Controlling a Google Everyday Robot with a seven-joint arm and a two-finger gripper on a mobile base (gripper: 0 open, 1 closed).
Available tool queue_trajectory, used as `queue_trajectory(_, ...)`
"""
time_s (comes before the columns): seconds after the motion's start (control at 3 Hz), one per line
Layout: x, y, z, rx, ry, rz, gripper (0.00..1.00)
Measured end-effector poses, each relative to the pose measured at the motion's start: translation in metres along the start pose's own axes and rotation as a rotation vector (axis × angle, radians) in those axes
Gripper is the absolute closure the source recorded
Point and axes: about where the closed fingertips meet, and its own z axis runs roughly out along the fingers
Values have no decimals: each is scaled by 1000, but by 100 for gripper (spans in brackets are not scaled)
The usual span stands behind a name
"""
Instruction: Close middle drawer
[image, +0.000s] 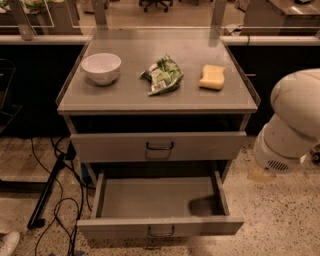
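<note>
The grey metal cabinet (75, 107) stands in the middle of the camera view. Its middle drawer (160, 226) is pulled far out, an empty shallow tray with a small dark bar handle (161, 231) on its flat front. The uppermost drawer (115, 146), with a taller front, sits above it and is out only a little. My white arm (292, 125) hangs at the right, beside the cabinet's right side and level with the drawers. My gripper is partly in view at the arm's lower end.
On the cabinet top lie a white bowl (101, 67), a green snack bag (162, 75) and a yellow sponge (213, 77). Black cables (60, 210) and a dark stand leg (47, 197) lie on the speckled floor to the left. Dark benches stand behind.
</note>
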Motion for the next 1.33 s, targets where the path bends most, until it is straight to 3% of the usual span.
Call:
queue_trajectory(0.33,0,23,21,-34,10,6,100)
queue_trajectory(0.67,-13,63,82,-90,70,-6,100)
queue_trajectory(1.0,-19,88,127,-146,114,11,100)
queue_trajectory(1.33,-19,88,127,-146,114,11,100)
